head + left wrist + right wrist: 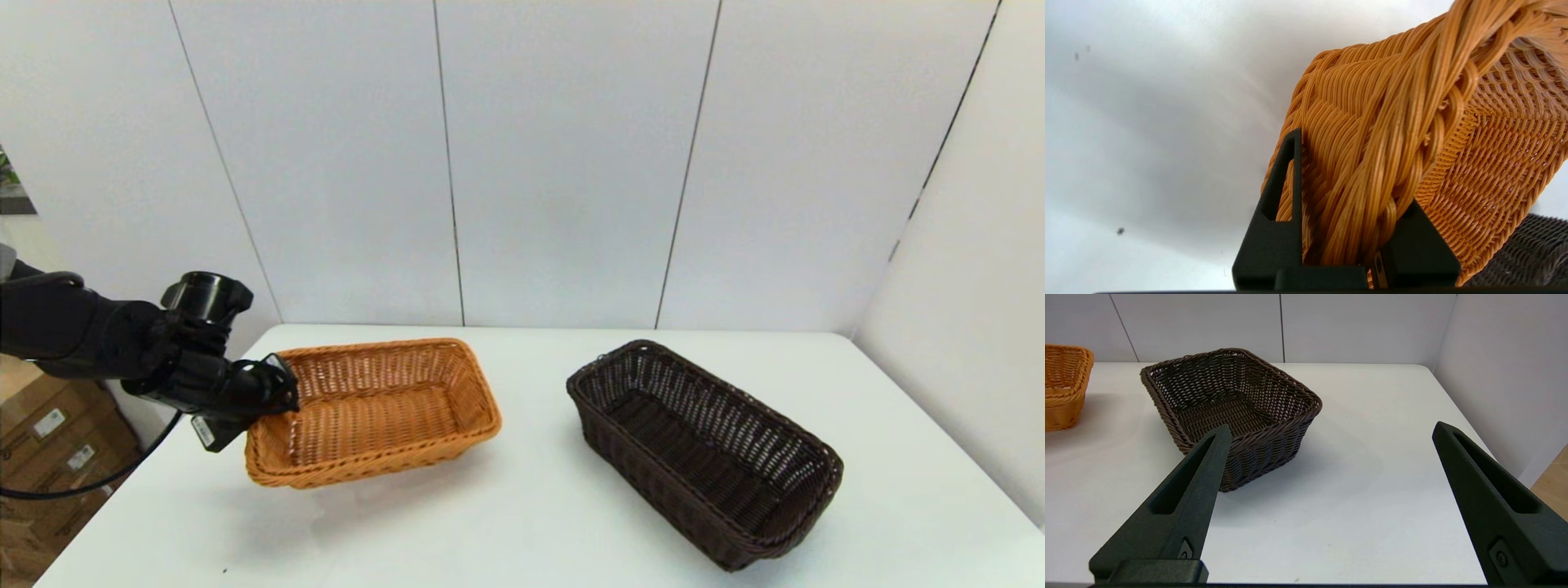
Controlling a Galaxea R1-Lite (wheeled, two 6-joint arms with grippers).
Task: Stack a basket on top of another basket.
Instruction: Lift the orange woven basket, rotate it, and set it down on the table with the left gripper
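Left claw clamped on the orange-tan basket; dark basket stands apart on the bench.

Near right, the right claw hangs above the white bench, fingers spread wide, holding nothing. The dark brown basket stands right of centre. At the left, the left claw grips the braided rim of the orange-tan basket, which is tilted.
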